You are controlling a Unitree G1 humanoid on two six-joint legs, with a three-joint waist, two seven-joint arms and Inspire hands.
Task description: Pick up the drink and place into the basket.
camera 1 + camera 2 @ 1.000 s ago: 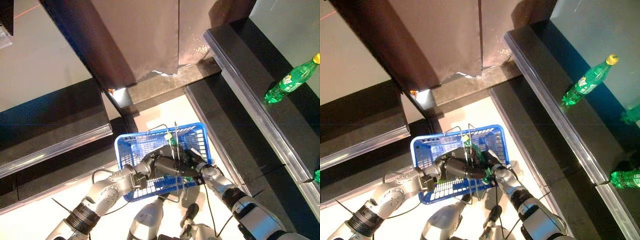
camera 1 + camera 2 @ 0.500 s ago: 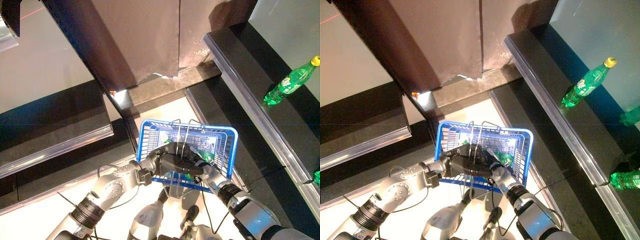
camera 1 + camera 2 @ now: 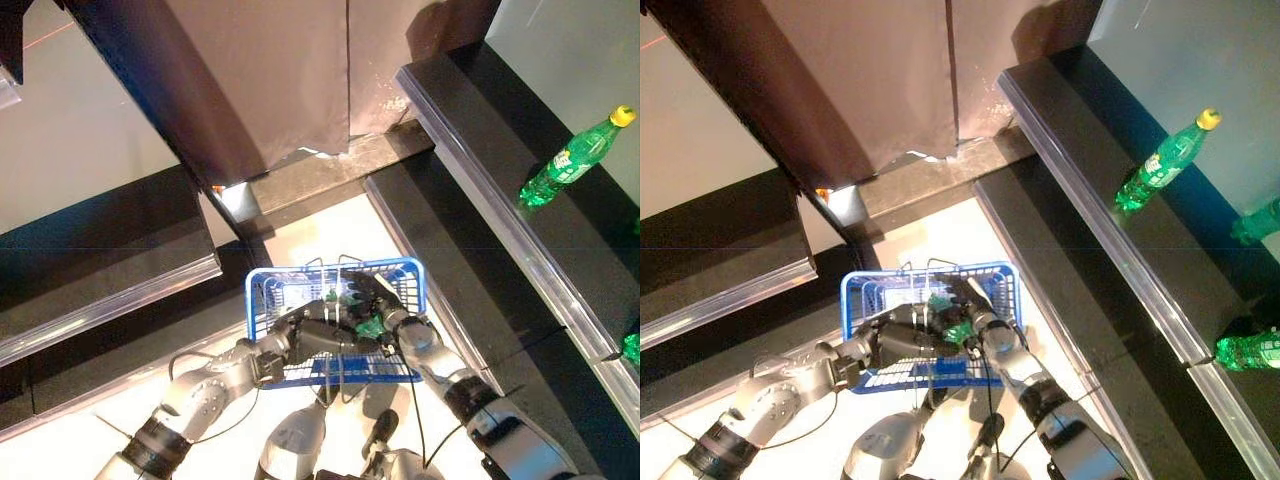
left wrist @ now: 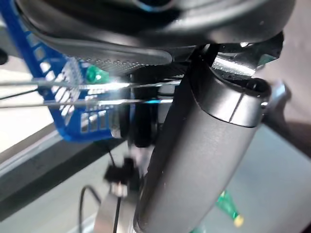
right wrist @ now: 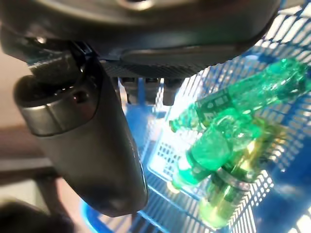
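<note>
The basket (image 3: 335, 320) had swung back level. The left robot hand (image 3: 318, 338) gripped its handles; the right robot hand (image 3: 372, 297), fingers straight, hovered over drinks (image 5: 221, 141) lying inside. Best withdraw it straight up, clear of the wires.

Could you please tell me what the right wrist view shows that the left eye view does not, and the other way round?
Only the right wrist view shows the green bottles lying together on the basket's mesh floor, seen close past the right hand, whose fingers are uncurled. Only the left eye view shows the shelf, with another green bottle with a yellow cap standing on it, and the left hand gripping the wire handles. Both show the blue basket and green drink inside it.
</note>
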